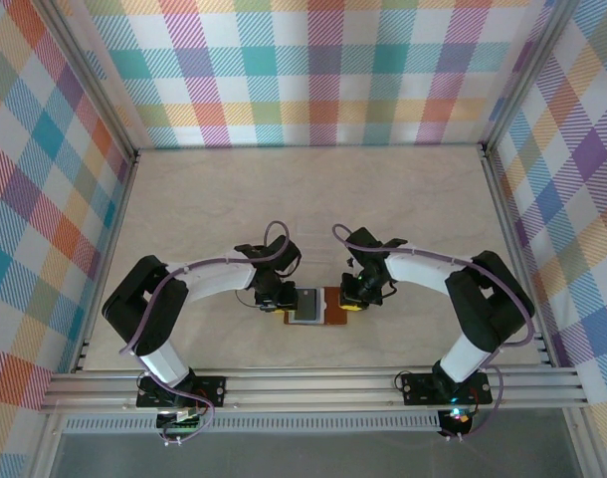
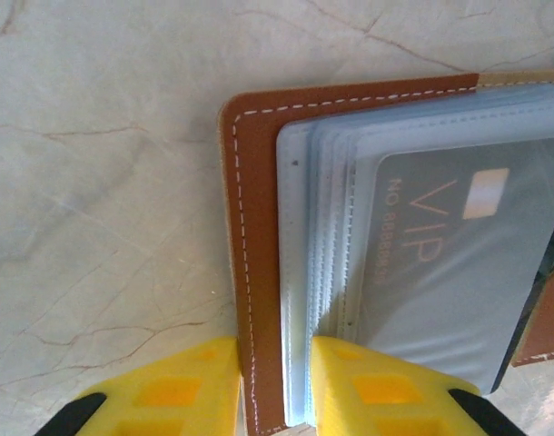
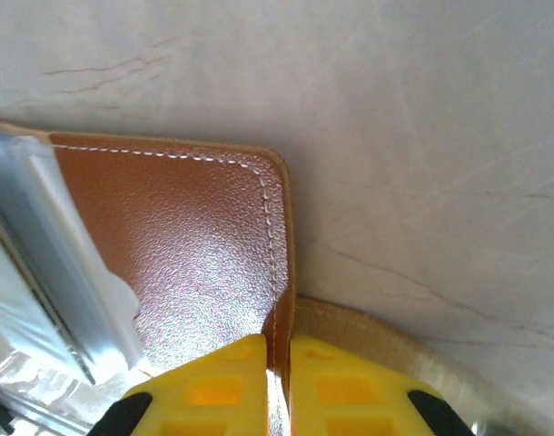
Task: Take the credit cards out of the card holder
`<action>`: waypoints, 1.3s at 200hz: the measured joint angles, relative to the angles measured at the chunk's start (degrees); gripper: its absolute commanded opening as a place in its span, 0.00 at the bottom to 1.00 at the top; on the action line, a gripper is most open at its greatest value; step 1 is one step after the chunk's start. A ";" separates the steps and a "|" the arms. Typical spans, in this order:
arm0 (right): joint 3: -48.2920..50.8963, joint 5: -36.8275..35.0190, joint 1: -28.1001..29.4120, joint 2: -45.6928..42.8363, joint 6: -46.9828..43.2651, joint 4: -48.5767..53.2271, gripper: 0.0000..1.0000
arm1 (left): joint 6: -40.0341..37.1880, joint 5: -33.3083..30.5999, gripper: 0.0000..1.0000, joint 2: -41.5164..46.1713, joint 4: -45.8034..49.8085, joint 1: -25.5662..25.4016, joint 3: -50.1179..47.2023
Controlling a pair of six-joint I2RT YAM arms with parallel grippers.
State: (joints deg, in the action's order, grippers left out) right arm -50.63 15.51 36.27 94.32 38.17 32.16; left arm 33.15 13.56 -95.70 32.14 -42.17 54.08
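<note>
Top view: brown leather card holder (image 1: pixel 333 304) lies open on pale marbled tabletop (image 1: pixel 303 199), between left end effector (image 1: pixel 284 301) and right end effector (image 1: pixel 355 299). Left wrist view adds detail: left yellow fingers (image 2: pixel 377 391) stand part open over cover edge plus stack of clear sleeves (image 2: pixel 318 182); grey VIP card (image 2: pixel 459 272) sits inside top sleeve. Right wrist view: right yellow fingers (image 3: pixel 213 391) pinched tight on opposite cover's stitched edge.

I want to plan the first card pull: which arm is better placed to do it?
Left, probably. The left gripper is part open over the card holder edge beside the clear sleeves that hold the VIP card. The right gripper clamps only bare leather and can steady it.
</note>
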 measured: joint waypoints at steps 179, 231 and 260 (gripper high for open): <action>-4.63 -7.15 2.03 -6.25 -2.27 7.80 0.28 | 3.74 2.47 0.29 9.07 -6.36 1.27 -4.92; -7.76 -5.33 2.05 -12.13 -1.57 9.25 0.25 | 3.69 3.69 0.25 3.56 -6.86 1.44 -2.36; -8.63 1.40 2.62 -11.74 0.42 4.48 0.23 | 3.48 4.61 0.25 1.18 -6.91 1.44 -2.36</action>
State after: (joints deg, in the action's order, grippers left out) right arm -59.27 16.91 38.89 82.59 38.59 36.64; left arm 36.62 18.17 -94.52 25.23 -40.73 51.72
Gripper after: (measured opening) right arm 0.239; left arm 0.255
